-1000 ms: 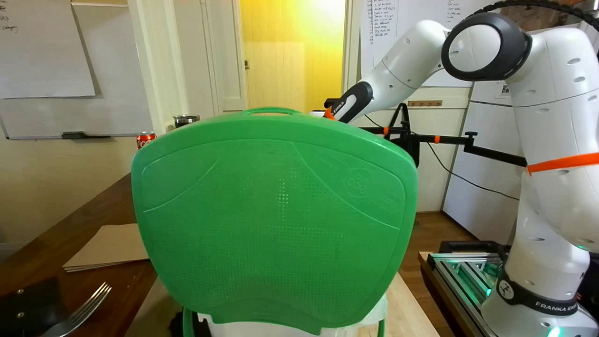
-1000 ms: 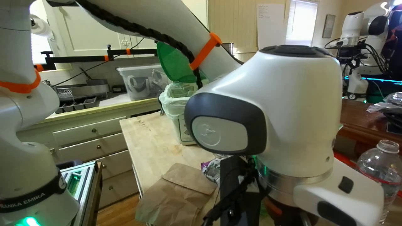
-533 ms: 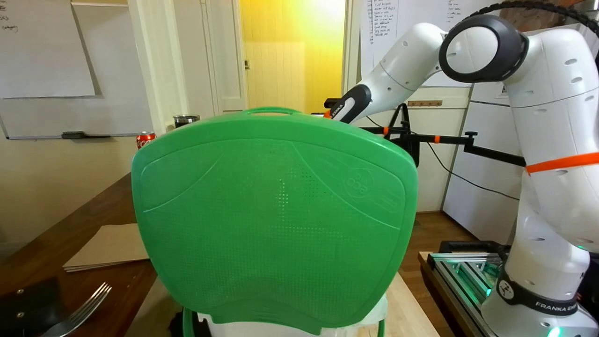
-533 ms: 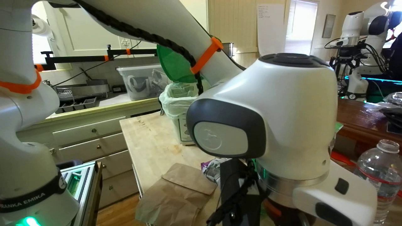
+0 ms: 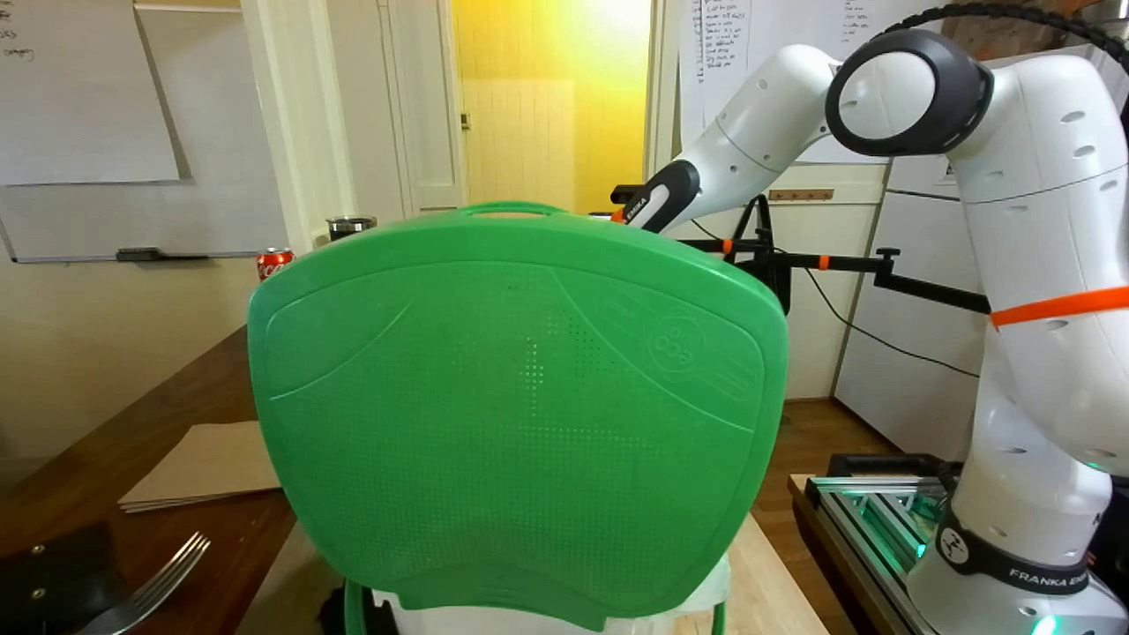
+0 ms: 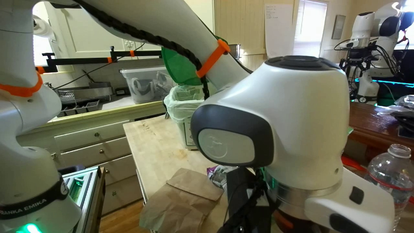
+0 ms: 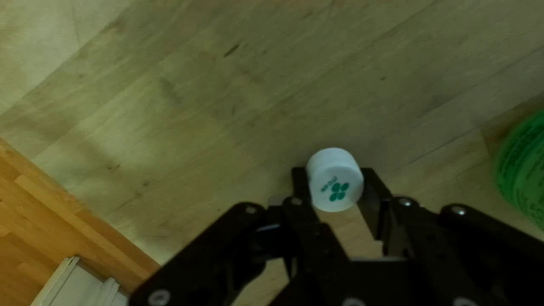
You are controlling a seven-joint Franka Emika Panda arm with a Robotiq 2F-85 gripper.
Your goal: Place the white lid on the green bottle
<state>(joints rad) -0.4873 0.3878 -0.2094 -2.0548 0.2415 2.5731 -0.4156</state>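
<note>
White lid (image 7: 335,180), printed in green on top, held fast in the gripper (image 7: 335,184) over the pale wooden bench (image 7: 212,110). Green bottle (image 7: 525,174) apart from it, cut off by the right edge of the wrist view. Creased brown paper (image 6: 186,200) lies on the bench in an exterior view.

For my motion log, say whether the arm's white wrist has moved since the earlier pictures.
Yes, the white wrist sits lower against the hanging paper in an exterior view.
</note>
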